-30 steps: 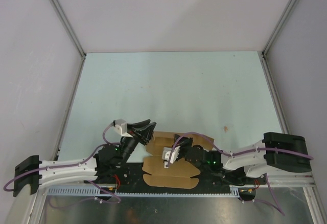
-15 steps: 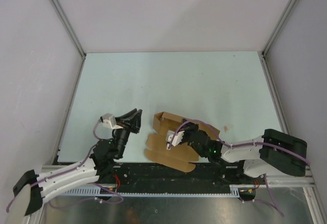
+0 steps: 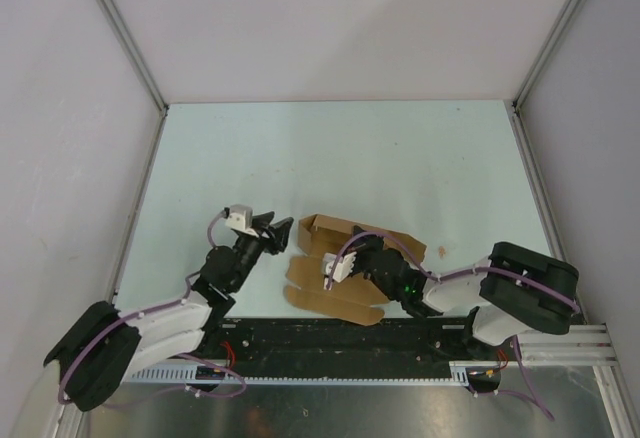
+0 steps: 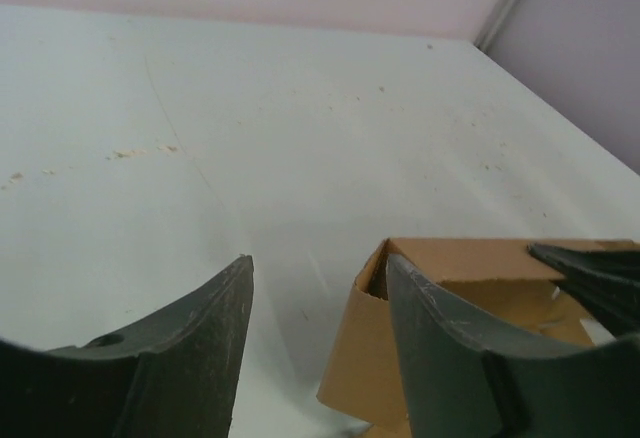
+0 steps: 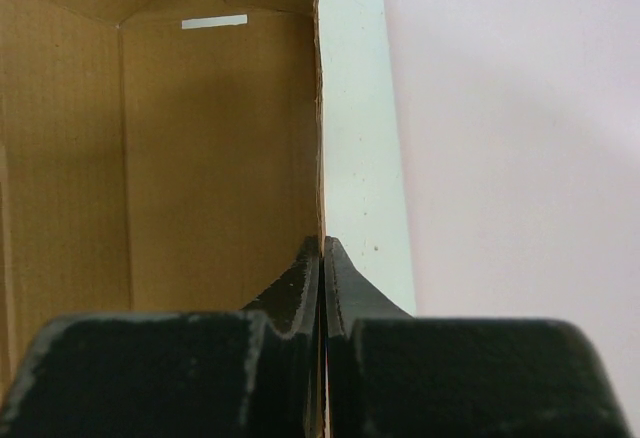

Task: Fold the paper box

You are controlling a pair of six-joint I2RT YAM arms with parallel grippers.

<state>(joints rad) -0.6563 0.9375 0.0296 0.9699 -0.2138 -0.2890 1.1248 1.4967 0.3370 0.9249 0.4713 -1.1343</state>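
The paper box (image 3: 325, 296) is brown cardboard, partly folded, with low walls raised at its far left corner and flat flaps toward the near edge. My right gripper (image 3: 350, 250) is over its middle. In the right wrist view this gripper (image 5: 322, 243) is shut on the thin edge of an upright box wall (image 5: 200, 138). My left gripper (image 3: 280, 229) is just left of the box's raised corner, open. In the left wrist view the box corner (image 4: 365, 358) stands in the gap of the left gripper (image 4: 318, 270), close against the right finger (image 4: 450, 348), with bare table behind.
The pale green table (image 3: 350, 158) stretches away beyond the box, closed in by grey walls on three sides. A black rail (image 3: 330, 338) with the arm bases runs along the near edge. A small brown speck (image 3: 441, 251) lies right of the box.
The box has moved from the near edge farther onto the table, carried by the right gripper, and its far wall still stands up. The left gripper has opened wider beside the box's left corner.
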